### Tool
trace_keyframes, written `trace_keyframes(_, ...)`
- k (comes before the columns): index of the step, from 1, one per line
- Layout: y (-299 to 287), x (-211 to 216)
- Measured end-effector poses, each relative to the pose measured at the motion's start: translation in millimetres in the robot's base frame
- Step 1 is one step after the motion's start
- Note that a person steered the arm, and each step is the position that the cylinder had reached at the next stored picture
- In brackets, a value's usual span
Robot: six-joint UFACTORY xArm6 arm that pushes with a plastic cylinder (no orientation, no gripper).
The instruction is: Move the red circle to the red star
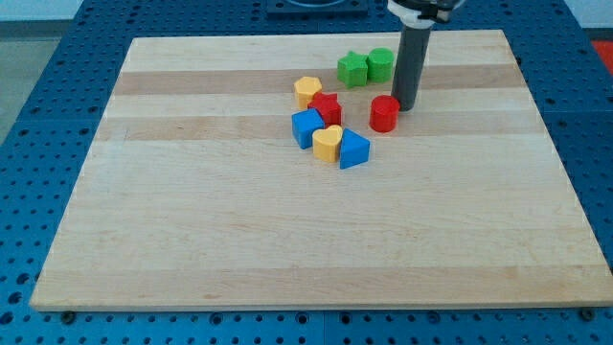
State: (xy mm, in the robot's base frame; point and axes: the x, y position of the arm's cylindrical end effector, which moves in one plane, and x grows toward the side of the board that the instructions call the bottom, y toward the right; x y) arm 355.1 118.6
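The red circle (384,113) is a short red cylinder on the wooden board, right of the block cluster. The red star (327,107) sits in that cluster, to the view's left of the circle, with a gap between them. My tip (406,106) rests on the board just at the circle's upper right edge, touching or nearly touching it. The dark rod rises from there toward the view's top.
A yellow block (307,91) lies up-left of the red star. A blue block (307,126), a yellow heart-like block (328,143) and a blue triangular block (353,149) lie below it. Two green blocks (352,69) (380,64) sit near the top.
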Motion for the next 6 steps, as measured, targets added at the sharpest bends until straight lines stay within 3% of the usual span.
trace_keyframes(3, 26, 30)
trace_keyframes(6, -45, 21)
